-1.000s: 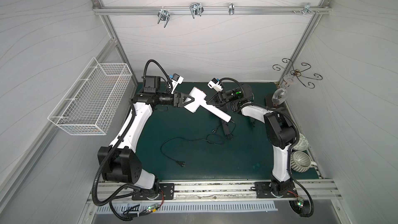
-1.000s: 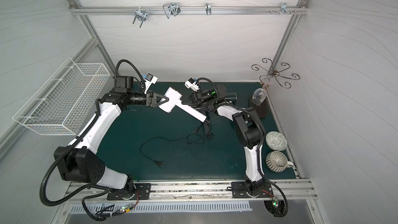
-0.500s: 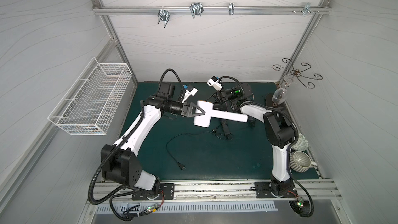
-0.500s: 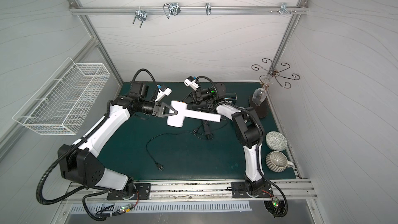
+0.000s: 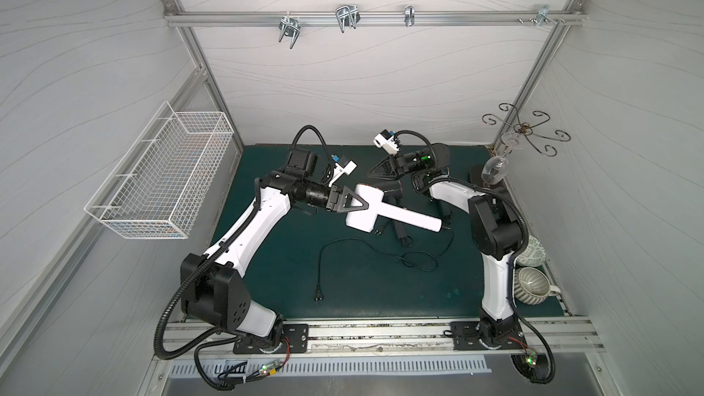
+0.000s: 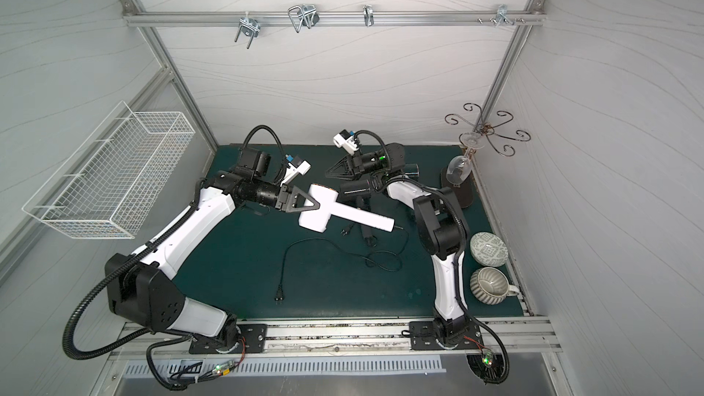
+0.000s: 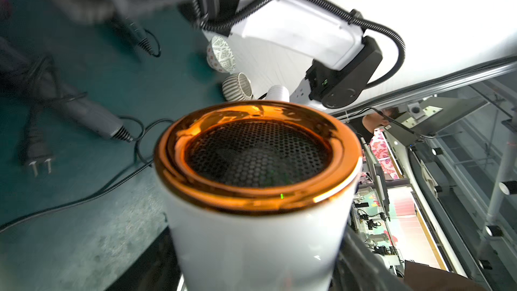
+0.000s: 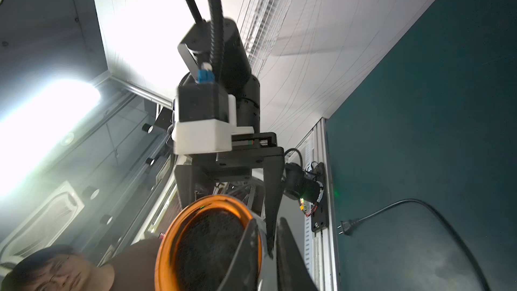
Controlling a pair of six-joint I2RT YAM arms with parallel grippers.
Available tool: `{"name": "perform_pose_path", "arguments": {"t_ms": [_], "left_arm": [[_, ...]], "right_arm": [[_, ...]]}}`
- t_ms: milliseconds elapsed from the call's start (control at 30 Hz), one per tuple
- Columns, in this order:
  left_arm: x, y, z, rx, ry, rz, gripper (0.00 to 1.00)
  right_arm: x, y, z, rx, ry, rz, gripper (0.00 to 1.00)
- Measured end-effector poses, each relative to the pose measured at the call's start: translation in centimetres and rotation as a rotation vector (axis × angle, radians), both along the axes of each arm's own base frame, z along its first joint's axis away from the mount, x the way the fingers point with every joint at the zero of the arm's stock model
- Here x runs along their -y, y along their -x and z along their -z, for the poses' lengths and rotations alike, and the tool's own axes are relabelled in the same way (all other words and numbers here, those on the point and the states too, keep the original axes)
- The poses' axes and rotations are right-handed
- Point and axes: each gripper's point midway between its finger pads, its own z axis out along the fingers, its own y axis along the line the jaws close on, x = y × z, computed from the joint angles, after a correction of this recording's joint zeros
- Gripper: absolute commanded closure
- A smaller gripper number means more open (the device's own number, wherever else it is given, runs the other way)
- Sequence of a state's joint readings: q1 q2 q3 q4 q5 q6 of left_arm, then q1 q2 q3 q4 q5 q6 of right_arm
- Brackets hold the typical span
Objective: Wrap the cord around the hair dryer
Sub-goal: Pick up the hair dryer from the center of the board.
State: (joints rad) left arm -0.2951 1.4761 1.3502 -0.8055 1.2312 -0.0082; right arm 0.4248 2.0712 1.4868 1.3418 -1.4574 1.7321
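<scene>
Left gripper [image 5: 362, 205] is clamped across the barrel of the white hair dryer [image 5: 384, 212], one finger lying over the top in both top views, and holds it clear of the green mat [image 5: 266, 280]. Gripping the barrel rather than the handle looks deliberate. The handle juts out free toward the robot's right, bare along its length, which is where turns of cord would most naturally go. The left wrist view looks along the barrel onto its copper-rimmed grille [image 7: 254, 158].

The cord [image 5: 346, 239] leaves the handle's end, drops to the mat, makes a couple of small loops and runs in a long arc to the plug [image 5: 318, 296], which lies flat nearer the front edge. None of it is around the dryer, so I judge the winding not yet begun.

Right gripper [image 5: 370, 174] hovers by the grille end of the barrel, above a black hair dryer [image 5: 386, 187] lying on the mat behind (not the one in hand; its cord seems already bundled on its handle). Its fingers [image 8: 246, 244] are drawn close with a slim gap and nothing between them; whether they count as closed I cannot tell. Being empty, it is probably the free hand for the cord. It would need to come down to the slack near the handle.
</scene>
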Motion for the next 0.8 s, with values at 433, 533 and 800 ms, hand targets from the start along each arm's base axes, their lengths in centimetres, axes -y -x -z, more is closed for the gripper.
{"name": "perform_pose_path", "arguments": {"t_ms": [433,533,800], "left_arm": [[-5.4,-4.2,2.6,0.065,-0.238,-0.226,0.94],[-5.6,-4.7,2.2,0.091,-0.254,-0.241,0.94],[-6.0,-5.6,1.5,0.131,-0.288,-0.269,0.94]], "right_arm": [[2.1,-2.7,-0.4,0.001,-0.002,0.067,0.64],[2.3,-3.3,-0.4,-0.021,0.002,0.083,0.62],[1.6,-5.7,-2.2,0.012,0.076,0.213,0.58]]}}
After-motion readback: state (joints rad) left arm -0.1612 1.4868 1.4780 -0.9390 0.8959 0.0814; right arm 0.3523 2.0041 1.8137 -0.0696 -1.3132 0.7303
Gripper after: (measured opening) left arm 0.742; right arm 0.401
